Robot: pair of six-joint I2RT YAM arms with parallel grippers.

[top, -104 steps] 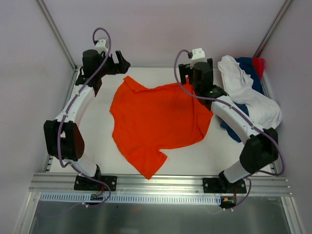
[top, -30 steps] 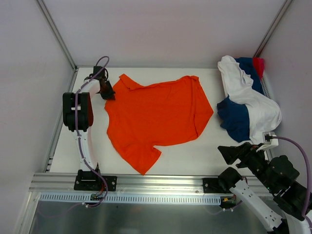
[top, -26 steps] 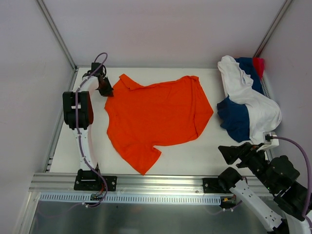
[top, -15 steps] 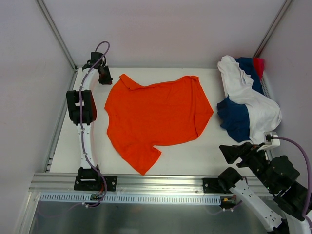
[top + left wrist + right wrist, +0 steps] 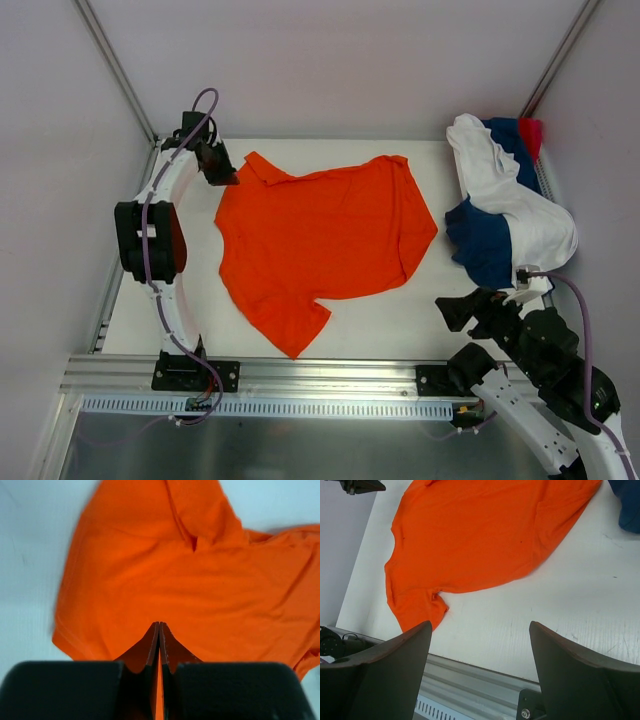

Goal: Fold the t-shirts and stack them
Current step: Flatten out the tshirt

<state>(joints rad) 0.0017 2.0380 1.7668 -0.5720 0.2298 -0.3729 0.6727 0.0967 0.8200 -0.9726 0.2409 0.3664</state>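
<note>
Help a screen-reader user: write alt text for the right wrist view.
A bright orange cloth t-shirt lies spread on a white table, framed by the dark, wide-open fingers of the right gripper. A corner of navy blue cloth shows upper right; a metal rail edges the bottom.

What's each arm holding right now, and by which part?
Nothing. The left gripper has its jaws shut over the orange t-shirt, with no cloth pinched between them. The right gripper has its jaws wide open and empty.
</note>
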